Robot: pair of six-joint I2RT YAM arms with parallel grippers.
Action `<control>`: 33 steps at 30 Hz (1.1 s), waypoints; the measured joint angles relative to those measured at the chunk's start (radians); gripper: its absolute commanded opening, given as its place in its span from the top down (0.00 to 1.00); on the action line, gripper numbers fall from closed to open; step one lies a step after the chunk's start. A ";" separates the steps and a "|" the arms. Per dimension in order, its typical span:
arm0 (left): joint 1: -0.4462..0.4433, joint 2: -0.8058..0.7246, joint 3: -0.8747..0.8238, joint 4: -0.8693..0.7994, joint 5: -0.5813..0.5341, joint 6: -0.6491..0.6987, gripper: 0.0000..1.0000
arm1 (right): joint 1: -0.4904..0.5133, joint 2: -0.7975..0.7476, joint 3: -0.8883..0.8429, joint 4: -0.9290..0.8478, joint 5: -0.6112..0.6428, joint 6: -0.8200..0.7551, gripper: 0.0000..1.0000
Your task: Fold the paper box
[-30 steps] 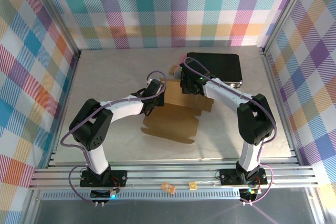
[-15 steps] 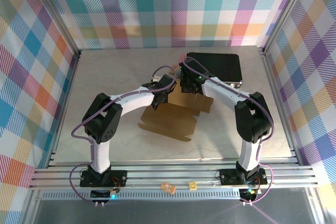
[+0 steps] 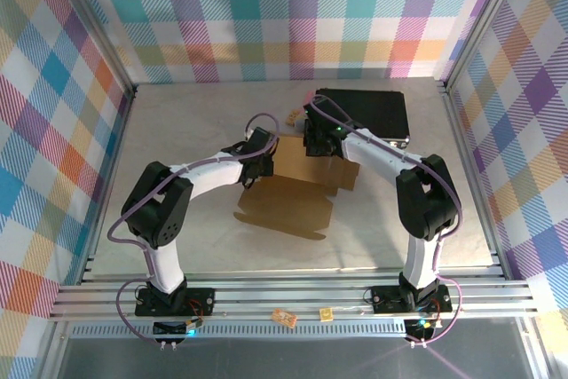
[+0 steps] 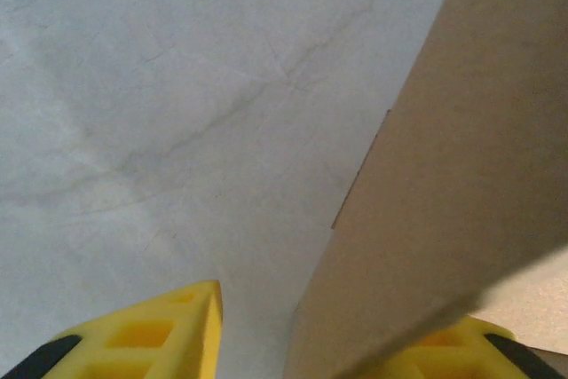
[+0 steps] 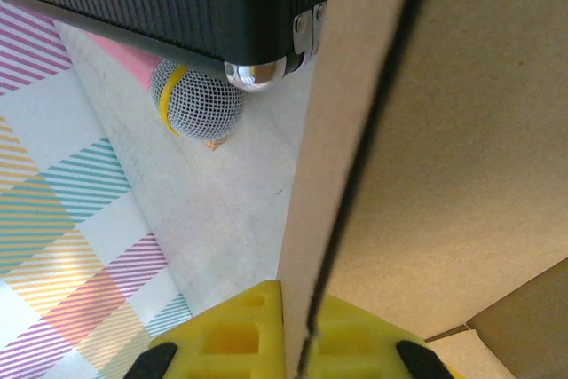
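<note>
Top external view has the paper box (image 3: 288,201) lying mid-frame on the tabletop (image 3: 177,130). It is a partly folded brown sheet whose long axis runs from lower left up toward the right, and its far end comes near the black case (image 3: 364,113) at upper right. Both arms reach the sheet's upper edge: the left arm (image 3: 209,175) at the upper-left corner, the right arm (image 3: 382,161) at the upper middle, just in front of the case.

In the right wrist view, the right fingers (image 5: 231,339) are closed on a raised cardboard panel. The panel stands edge-on and runs straight up the frame from the seam between them.

In the left wrist view, the left fingers (image 4: 169,339) stand apart and hold nothing. A cardboard panel slants from upper right down to bottom centre, covering most of the right-hand finger. Bare tabletop shows between the panel's edge and the left-hand finger.

The next move seems to turn on that panel. The panel already runs down into the left fingers' gap, so they can close on it without shifting. Meanwhile the right arm, nearer the fold, steadies the sheet.
</note>
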 measured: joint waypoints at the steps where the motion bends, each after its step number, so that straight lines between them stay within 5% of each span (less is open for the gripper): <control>1: 0.010 0.000 0.000 0.010 0.026 0.011 0.61 | -0.002 0.000 0.000 0.000 0.000 0.000 1.00; 11: 0.069 0.019 0.006 0.039 0.163 0.068 0.56 | -0.008 0.002 0.008 -0.004 -0.024 -0.005 1.00; 17: 0.071 0.019 0.027 0.052 0.189 0.083 1.00 | -0.014 0.003 0.014 -0.005 -0.036 -0.007 1.00; 27: 0.046 0.049 0.089 -0.024 0.100 0.027 1.00 | -0.021 0.021 0.035 -0.008 -0.041 -0.009 1.00; 31: 0.042 0.047 0.074 -0.010 0.083 0.005 0.62 | -0.021 0.026 0.041 -0.015 -0.043 -0.011 1.00; 33: 0.045 0.041 0.056 -0.008 0.075 0.004 0.52 | -0.022 0.026 0.042 -0.023 -0.047 -0.014 1.00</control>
